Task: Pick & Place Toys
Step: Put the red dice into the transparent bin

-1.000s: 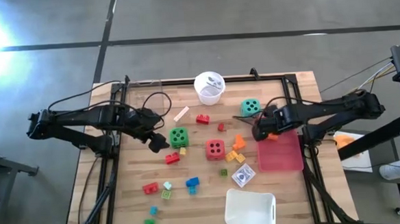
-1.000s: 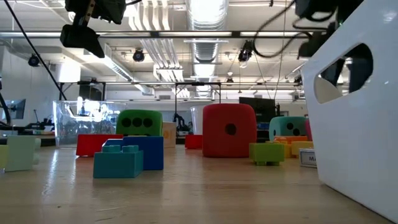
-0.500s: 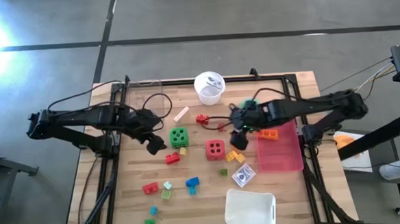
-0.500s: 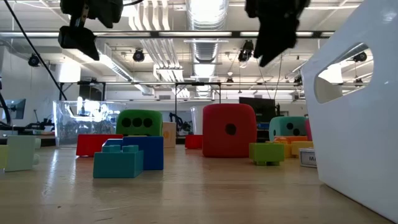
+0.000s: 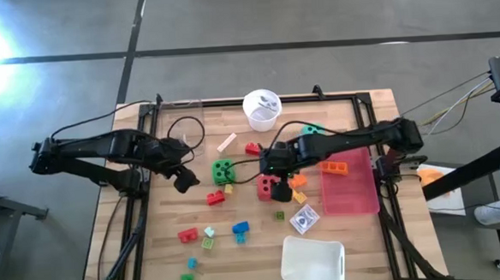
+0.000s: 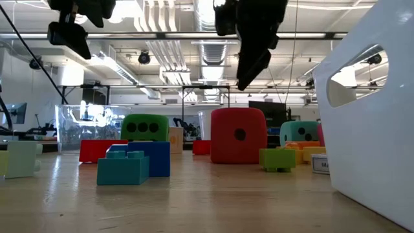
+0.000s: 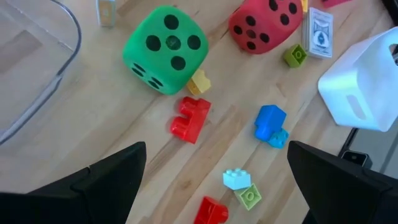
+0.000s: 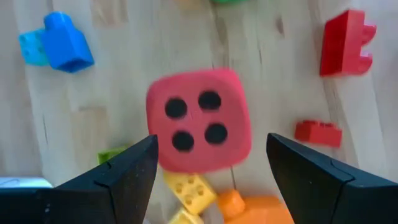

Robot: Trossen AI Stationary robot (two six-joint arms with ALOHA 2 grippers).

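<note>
Jaws of the right gripper [image 8: 211, 165] stand apart above the red black-dotted plastic die [image 8: 199, 118]; centre it between them, then descend squarely.

Left gripper [image 7: 214, 171] hovers open.

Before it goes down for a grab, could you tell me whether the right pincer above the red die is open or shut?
Open. The right pincer shows its two fingers spread wide on either side of the red die, with nothing between them; it hangs above the die without touching it.
</note>
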